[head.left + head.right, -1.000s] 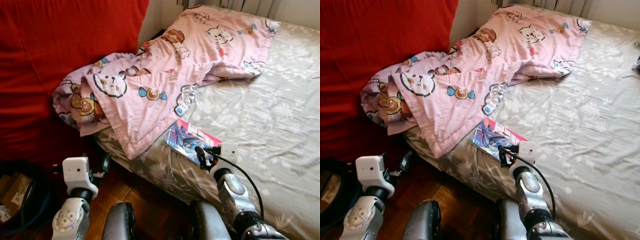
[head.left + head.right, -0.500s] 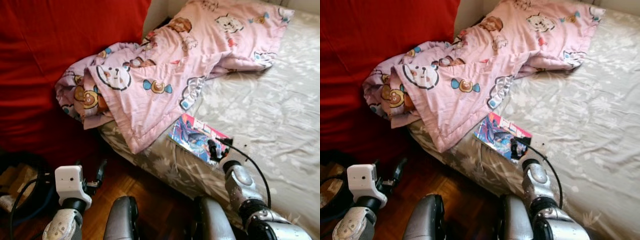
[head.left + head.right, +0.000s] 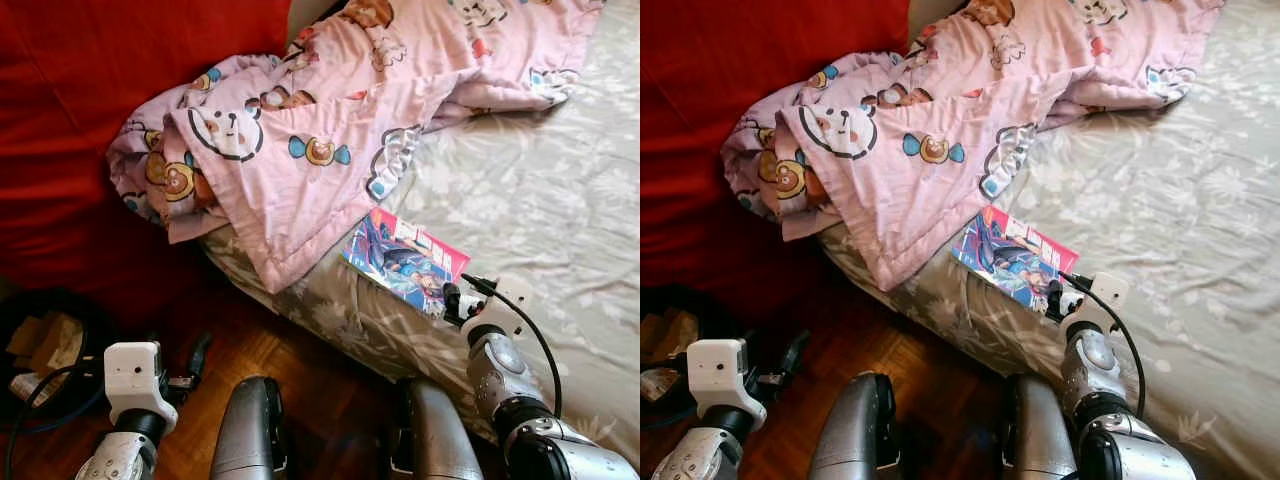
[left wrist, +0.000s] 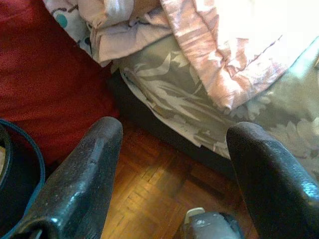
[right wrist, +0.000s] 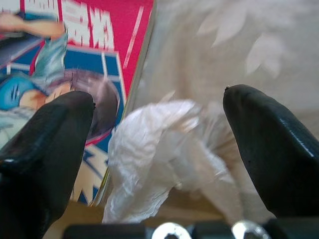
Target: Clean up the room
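On the grey bed (image 3: 560,200), the right gripper (image 5: 159,149) has drawn nearer, jaws wide apart around a crumpled white wrapper (image 5: 164,149) beside the comic (image 3: 405,260), nothing gripped yet

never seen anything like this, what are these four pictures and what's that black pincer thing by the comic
They all come from one humanoid robot tidying a bedroom. Two pictures are from the stereo camera on its head, looking down at a bed; the other two are from cameras on its wrists, looking along each claw's two black fingers.

On the bed lie a pink cartoon-print quilt and a comic book near the mattress edge. The right claw is open, its fingers either side of a crumpled white tissue or plastic scrap beside the comic; it holds nothing yet. The left claw hangs open over the wooden floor, near a red cloth and a dark bin.
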Available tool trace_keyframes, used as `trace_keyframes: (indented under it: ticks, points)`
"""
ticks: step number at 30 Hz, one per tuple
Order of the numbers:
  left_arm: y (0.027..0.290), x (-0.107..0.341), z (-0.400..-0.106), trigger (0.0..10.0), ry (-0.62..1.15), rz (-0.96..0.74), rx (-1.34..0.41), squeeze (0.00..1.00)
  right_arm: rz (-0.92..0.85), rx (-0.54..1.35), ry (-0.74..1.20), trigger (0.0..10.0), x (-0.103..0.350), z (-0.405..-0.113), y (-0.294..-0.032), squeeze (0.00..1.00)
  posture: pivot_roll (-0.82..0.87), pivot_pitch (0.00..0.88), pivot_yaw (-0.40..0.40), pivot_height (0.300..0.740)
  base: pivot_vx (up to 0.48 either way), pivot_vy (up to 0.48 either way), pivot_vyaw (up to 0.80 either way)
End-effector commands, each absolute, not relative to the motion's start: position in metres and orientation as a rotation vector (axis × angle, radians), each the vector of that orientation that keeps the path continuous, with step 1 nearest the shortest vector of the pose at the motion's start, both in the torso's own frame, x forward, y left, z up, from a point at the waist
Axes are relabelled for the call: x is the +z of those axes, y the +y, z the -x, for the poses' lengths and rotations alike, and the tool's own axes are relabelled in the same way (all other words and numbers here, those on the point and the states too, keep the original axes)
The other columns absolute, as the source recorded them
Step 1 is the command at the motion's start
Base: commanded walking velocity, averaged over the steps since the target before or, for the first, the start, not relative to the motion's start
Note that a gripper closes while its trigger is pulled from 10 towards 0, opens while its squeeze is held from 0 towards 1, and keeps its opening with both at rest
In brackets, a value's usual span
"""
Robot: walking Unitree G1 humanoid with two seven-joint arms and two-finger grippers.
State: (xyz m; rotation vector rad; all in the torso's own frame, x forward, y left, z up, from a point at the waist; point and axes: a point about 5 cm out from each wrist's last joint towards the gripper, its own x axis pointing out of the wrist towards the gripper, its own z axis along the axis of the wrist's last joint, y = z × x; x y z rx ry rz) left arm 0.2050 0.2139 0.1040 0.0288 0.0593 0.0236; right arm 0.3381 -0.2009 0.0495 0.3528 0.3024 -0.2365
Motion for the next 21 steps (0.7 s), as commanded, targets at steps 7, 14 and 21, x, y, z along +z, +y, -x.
trace_keyframes:
  ticks: [7, 14, 21]
  points:
    - [0.2231, 0.1045, -0.2008, 10.0, 0.087, -0.054, 0.030, 0.00, -0.392, -0.243, 0.373, 4.6, 0.0342, -0.3289, -0.1950, 0.00, 0.16, 0.356, 0.074, 0.597, 0.000, 0.000, 0.00]
    - [0.2221, 0.1019, -0.2011, 10.0, 0.097, -0.064, 0.021, 0.00, -0.400, -0.251, 0.377, 0.0, 0.0312, -0.3264, -0.1941, 0.00, 0.16, 0.349, 0.076, 0.597, 0.000, 0.000, 0.00]
    - [0.2232, 0.1007, -0.2019, 10.0, 0.101, -0.068, 0.023, 0.00, -0.392, -0.262, 0.391, 0.0, 0.0282, -0.3238, -0.1960, 0.00, 0.16, 0.346, 0.076, 0.597, 0.000, 0.000, 0.00]
